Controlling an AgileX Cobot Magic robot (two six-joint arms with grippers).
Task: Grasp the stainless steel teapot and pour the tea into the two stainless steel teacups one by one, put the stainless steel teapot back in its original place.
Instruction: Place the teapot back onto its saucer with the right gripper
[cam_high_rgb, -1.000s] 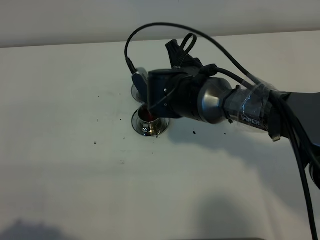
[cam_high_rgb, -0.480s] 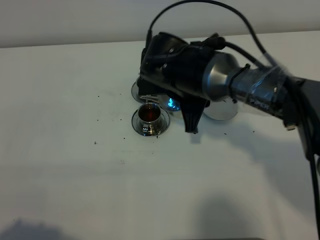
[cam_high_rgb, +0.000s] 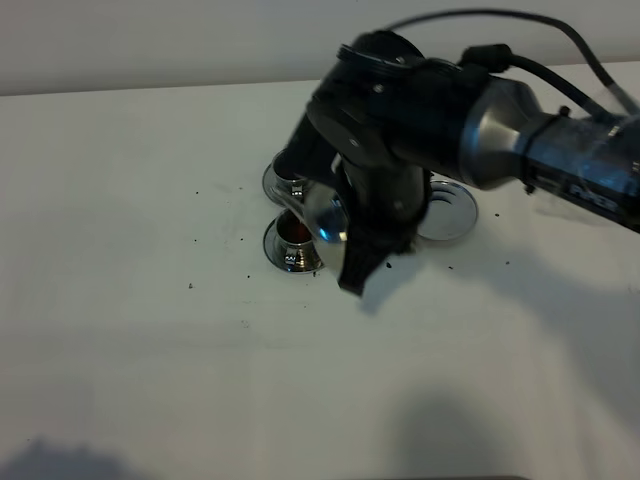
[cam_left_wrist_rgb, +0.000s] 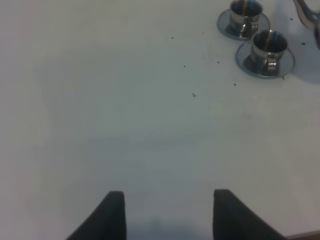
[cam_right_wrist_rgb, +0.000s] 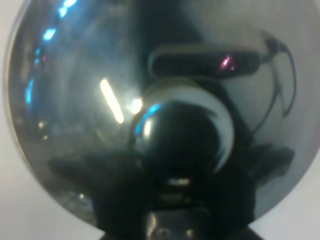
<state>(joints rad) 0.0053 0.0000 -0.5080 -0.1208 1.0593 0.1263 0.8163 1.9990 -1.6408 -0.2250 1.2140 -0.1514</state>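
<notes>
Two small steel cups sit on round saucers near the middle of a white desk. The front cup holds dark reddish tea, so one pour looks finished. The rear cup stands just behind it, half hidden by the robot's right arm; from the overhead view I cannot tell whether it holds any tea, and the left wrist view is too distant to settle it.

The right hand hangs just to the right of the front cup and is clamped narrow on the teapot. From above, only a shiny sliver of the pot shows beneath the dark wrist, tilted toward the cups. The right wrist camera is filled by the pot's mirrored lid and its dark round knob, so the pot sits directly below that hand. No stream of tea is visible.

A larger, flat steel saucer lies bare on the desk to the right of the front cup, partly behind the arm. It appears to be the spot where the pot belongs.

The left hand hovers over bare desk well away from the front cup, its two dark fingers partly open and holding nothing.

Judging by this, the task is near its end: pot grasped, front cup filled, rear cup uncertain. Left to do: filling the rear cup if it still needs tea, then setting the pot down on the large saucer and letting go.
</notes>
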